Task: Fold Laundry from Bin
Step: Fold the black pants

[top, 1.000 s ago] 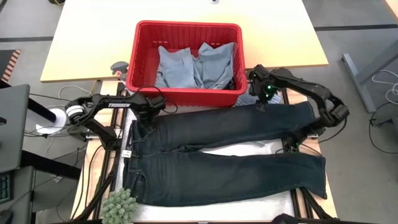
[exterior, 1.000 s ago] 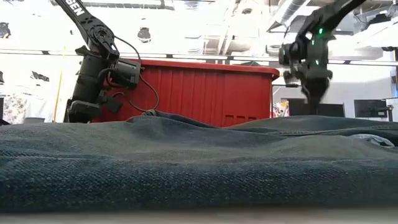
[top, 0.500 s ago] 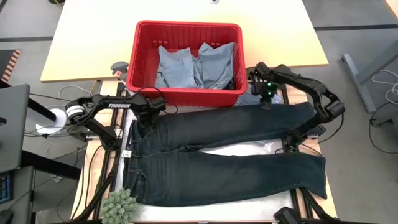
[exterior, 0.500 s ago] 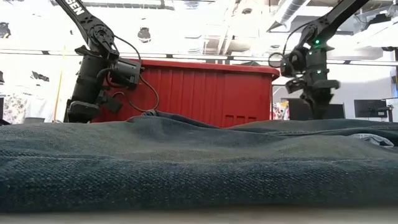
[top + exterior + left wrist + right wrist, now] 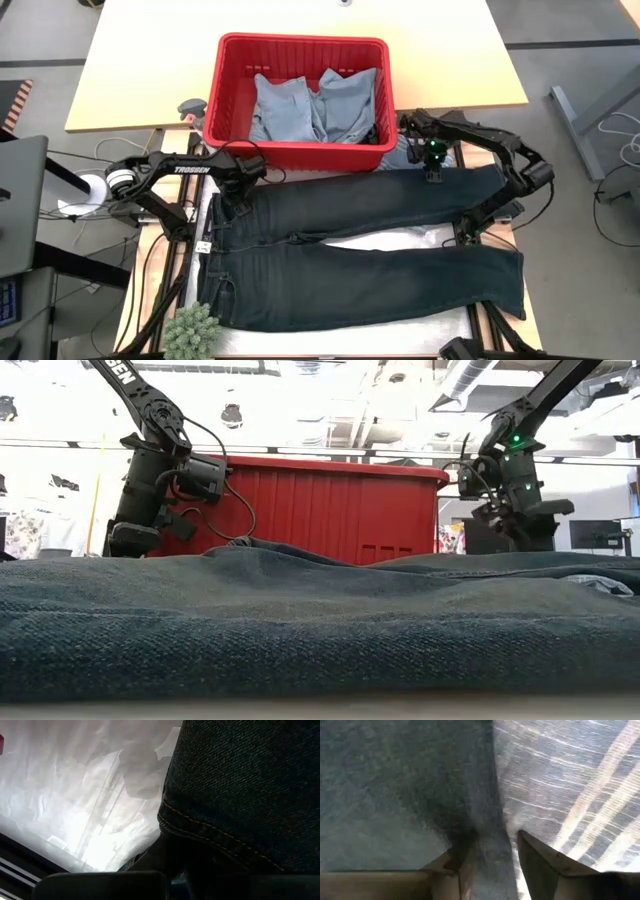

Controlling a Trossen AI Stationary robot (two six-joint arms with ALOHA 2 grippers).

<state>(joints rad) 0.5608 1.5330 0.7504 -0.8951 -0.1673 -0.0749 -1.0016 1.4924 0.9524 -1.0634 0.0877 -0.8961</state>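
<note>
A pair of dark jeans (image 5: pixel 360 240) lies spread flat on the table, waist toward the left edge and legs toward the right. My left gripper (image 5: pixel 237 198) is shut on the waist's far corner. My right gripper (image 5: pixel 435 172) points down, open, low over the far edge of the far leg (image 5: pixel 410 785). Beside that edge lies grey-blue striped cloth (image 5: pixel 570 785). The red bin (image 5: pixel 300 150) stands just beyond the jeans and holds light blue garments (image 5: pixel 315 105). The low view shows my left gripper at the bin's left end and my right gripper to the right of the bin (image 5: pixel 330 505). My left gripper pinches the jeans' stitched waist edge (image 5: pixel 200 832) at its far corner between its two fingers, coming from above and pointing steeply down. The fingers themselves hide the exact spot. The denim lies on the table around the hold, not lifted.
A small green plant (image 5: pixel 195 330) stands at the near left corner. White sheeting (image 5: pixel 400 238) covers the table under the jeans. A pale tabletop (image 5: pixel 140 70) extends beyond and around the bin. The bin's near wall is close behind my left gripper.
My right gripper has come down and shifted toward the table's right edge along the far leg's edge, rolling about its pointing line as it went. The jeans have not moved.
</note>
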